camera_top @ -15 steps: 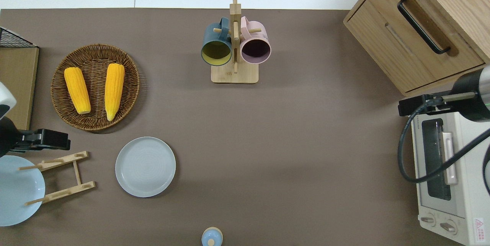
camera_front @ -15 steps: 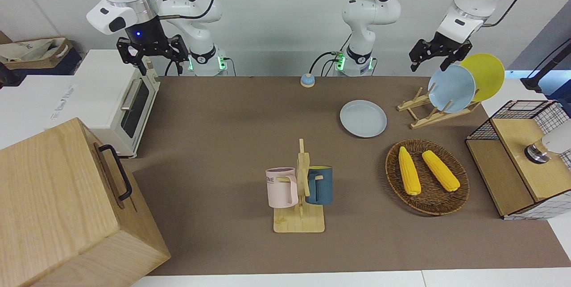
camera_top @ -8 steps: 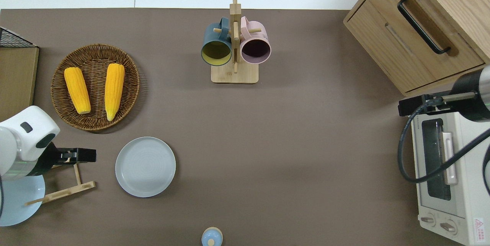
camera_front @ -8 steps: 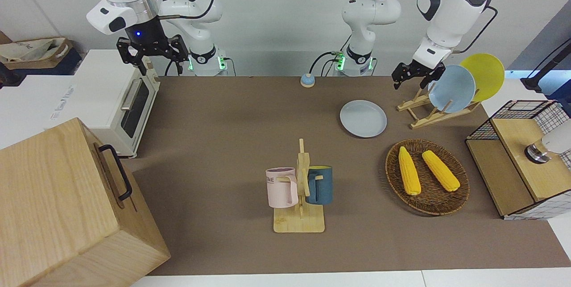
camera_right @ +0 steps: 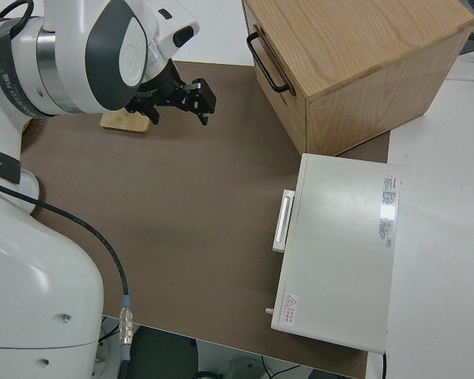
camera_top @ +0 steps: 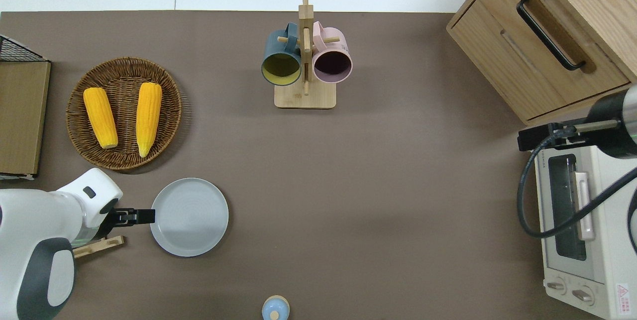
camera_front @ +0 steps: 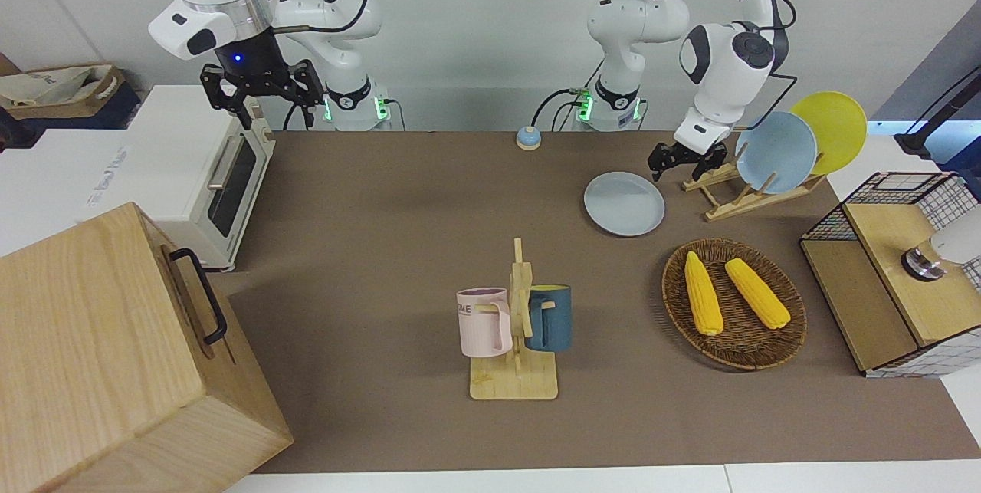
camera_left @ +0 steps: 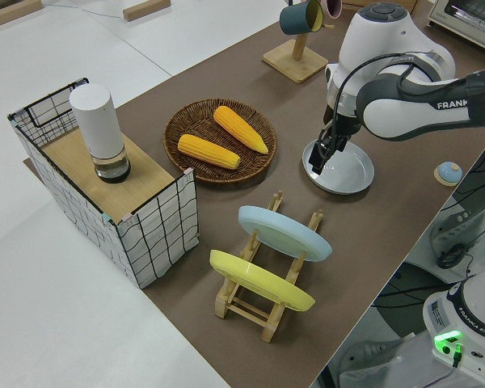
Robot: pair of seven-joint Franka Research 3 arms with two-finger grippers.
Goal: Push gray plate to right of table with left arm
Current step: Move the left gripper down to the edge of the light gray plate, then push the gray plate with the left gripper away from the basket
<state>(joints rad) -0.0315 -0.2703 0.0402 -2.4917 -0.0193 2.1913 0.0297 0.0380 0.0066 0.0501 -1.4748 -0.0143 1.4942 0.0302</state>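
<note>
The gray plate (camera_front: 624, 204) (camera_top: 189, 216) (camera_left: 339, 167) lies flat on the brown table (camera_front: 383, 248) (camera_top: 398, 210), between the corn basket and the robots. My left gripper (camera_front: 667, 167) (camera_top: 147, 216) (camera_left: 315, 166) is down low at the plate's rim, on the side toward the left arm's end of the table. Its tip points across the plate. I cannot tell whether it touches the rim. The right arm, with its gripper (camera_front: 264, 98), is parked.
A wooden rack (camera_front: 736, 190) holds a light-blue plate (camera_front: 775, 152) and a yellow plate (camera_front: 831, 129) beside the left arm. A basket (camera_top: 79, 133) with two corn cobs, a mug tree (camera_top: 304, 61), a toaster oven (camera_top: 577, 230), a wooden drawer box (camera_top: 542, 36) and a small bell (camera_top: 275, 308) stand around.
The left arm swung down from above the plate rack and moved toward the right arm's end, bringing its gripper to the gray plate's rim. The plate has not moved.
</note>
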